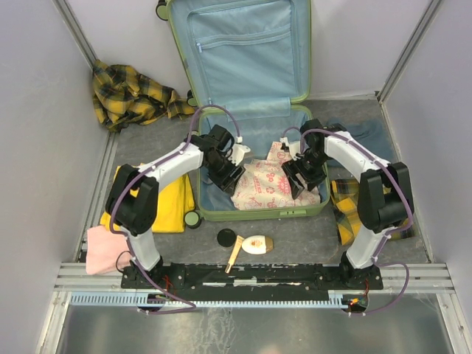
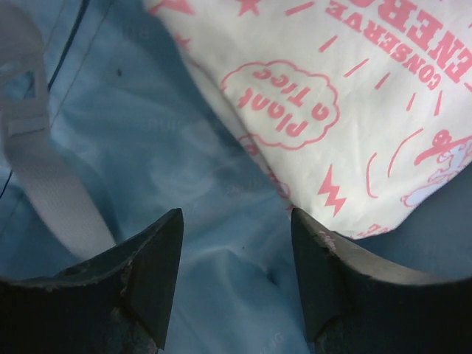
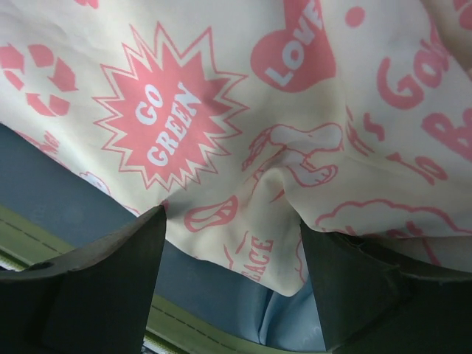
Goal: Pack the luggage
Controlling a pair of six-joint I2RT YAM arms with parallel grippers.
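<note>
Luggage (image 1: 258, 214) open at centre of tabletop (image 1: 310, 228), lid upright at far side, base facing up. Cream pink-printed cloth (image 1: 269, 188) lies in right half of base, long axis roughly near-to-far. Right hand (image 3: 232, 217) directly over cloth's near edge, jaws apart astride raised fold, not clamped (nearer of two). Left hand (image 2: 236, 217) released, nothing between jaws, over bare blue lining (image 2: 184, 147), cloth just to its right.

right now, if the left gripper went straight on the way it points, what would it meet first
Probably the light blue lining of the luggage, bare ahead of the left gripper; the printed cloth lies off to one side.
</note>
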